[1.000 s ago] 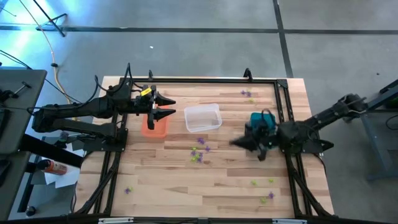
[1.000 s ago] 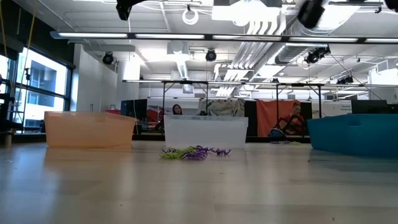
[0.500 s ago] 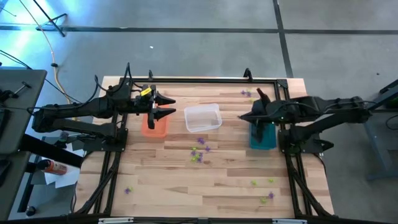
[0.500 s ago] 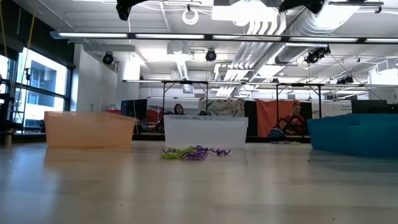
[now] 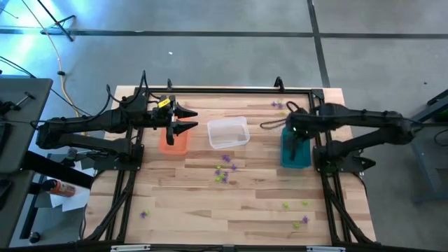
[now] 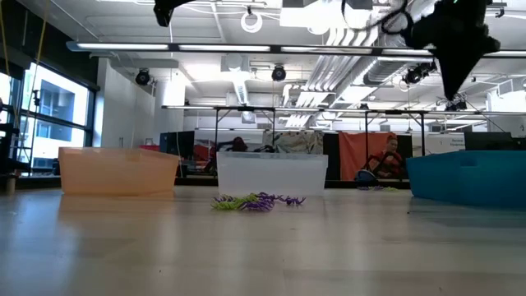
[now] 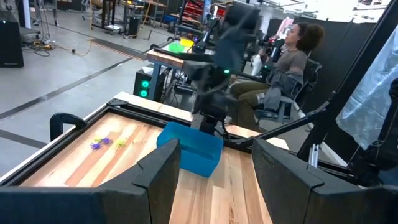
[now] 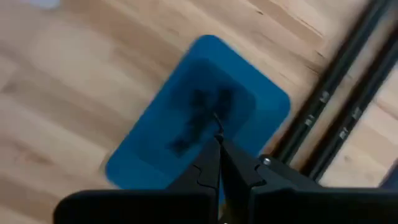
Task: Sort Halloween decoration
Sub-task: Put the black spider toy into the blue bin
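On a wooden table (image 5: 252,203), lay scattered Halloween decoration (image 5: 224,172). Hovered above the teal bin (image 5: 295,152), right gripper (image 8: 217,138) pinched together. Held fingers apart over the orange bin (image 5: 174,142), left gripper (image 5: 189,120).

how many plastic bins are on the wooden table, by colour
orange rectangular plastic bin: 1
clear rectangular plastic bin: 1
teal rectangular plastic bin: 1
total: 3
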Robot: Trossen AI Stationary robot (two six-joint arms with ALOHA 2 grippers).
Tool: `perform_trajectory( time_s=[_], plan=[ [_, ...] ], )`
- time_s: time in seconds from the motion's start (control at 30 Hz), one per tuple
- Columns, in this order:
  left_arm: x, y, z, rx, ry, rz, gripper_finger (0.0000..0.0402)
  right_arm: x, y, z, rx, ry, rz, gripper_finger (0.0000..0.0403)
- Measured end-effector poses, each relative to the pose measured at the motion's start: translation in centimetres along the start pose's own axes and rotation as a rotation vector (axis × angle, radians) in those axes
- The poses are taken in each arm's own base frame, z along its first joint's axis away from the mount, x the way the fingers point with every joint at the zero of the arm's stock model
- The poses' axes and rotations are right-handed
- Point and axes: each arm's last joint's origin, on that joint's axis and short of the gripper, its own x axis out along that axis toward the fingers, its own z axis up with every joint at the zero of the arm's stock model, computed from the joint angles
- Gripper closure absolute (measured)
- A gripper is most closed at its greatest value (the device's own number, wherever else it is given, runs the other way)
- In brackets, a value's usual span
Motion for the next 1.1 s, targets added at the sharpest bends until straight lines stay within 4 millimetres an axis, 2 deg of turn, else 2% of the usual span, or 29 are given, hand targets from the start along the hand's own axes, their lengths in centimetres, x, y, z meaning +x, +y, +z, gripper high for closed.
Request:
perform_trajectory(
  time_s=[0.1,0.17,0.33,0.47,0.7,0.9,1.0,1.1],
  plan=[
    [0.0,0.0,0.0,-0.003,0.001,0.0,0.0213,1.8,-0.4,1.0,0.051,0.076,0.053,0.0403],
    [0.0,0.0,0.0,-0.014,0.004,0.001,0.0213,3.9,-0.3,1.1,0.047,0.139,0.139,0.0403],
    [0.0,0.0,-0.1,-0.017,0.011,0.002,0.0213,8.7,-1.2,-0.5,0.072,0.238,0.091,0.0403],
    [0.0,0.0,-0.1,-0.017,0.01,0.002,0.0213,10.9,-1.4,-1.5,0.118,0.274,0.1,0.0403],
    [0.0,0.0,-0.1,-0.017,0.009,0.002,0.0213,12.1,-1.2,-1.5,0.14,0.201,0.11,0.0403],
    [0.0,0.0,-0.1,-0.017,0.009,0.002,0.0213,12.4,-1.4,-1.8,0.137,0.23,0.102,0.0399],
    [0.0,0.0,-0.1,-0.017,0.009,0.002,0.0213,12.4,-1.4,-1.8,0.139,0.223,0.095,0.0378],
    [0.0,0.0,-0.1,-0.017,0.009,0.002,0.0213,12.4,-1.4,-1.8,0.14,0.224,0.095,0.0338]
  ],
)
